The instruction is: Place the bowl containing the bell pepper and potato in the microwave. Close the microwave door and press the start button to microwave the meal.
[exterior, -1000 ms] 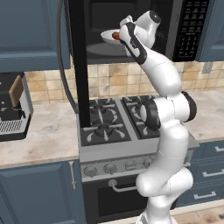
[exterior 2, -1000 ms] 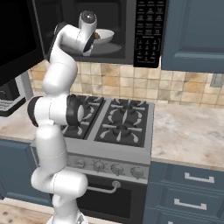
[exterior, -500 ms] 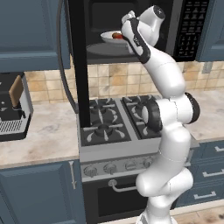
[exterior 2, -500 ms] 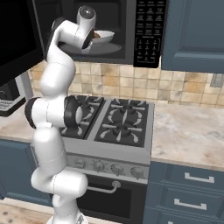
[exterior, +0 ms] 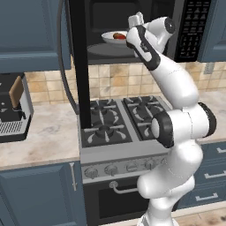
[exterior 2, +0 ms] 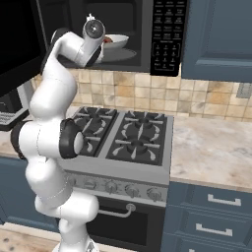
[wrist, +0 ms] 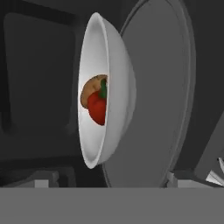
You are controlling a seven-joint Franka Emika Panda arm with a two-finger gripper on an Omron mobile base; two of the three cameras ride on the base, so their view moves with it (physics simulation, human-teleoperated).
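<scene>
The white bowl (exterior: pixel 110 38) sits on the grey turntable (wrist: pixel 162 87) inside the black microwave (exterior: pixel 190 27). It holds the red bell pepper (wrist: pixel 98 109) and the tan potato (wrist: pixel 90 90). In the right base view the bowl (exterior 2: pixel 116 41) shows just past my wrist. My gripper (exterior: pixel 136 19) hangs open at the mouth of the cavity, just right of the bowl and apart from it, with nothing between its fingers. The microwave door (exterior: pixel 79 62) stands swung open to the left, seen edge-on. The keypad (exterior 2: pixel 165 34) is on the microwave's right side.
A gas stove (exterior: pixel 117 119) with black grates lies below the microwave, with an oven (exterior 2: pixel 115 221) under it. A coffee machine (exterior: pixel 11 110) stands on the left counter. Blue cabinets (exterior 2: pixel 216 34) flank the microwave. The open door (exterior 2: pixel 17 44) juts out at the left.
My hand has drawn back a little from the bowl toward the cavity's mouth. The bowl stays put on the turntable.
</scene>
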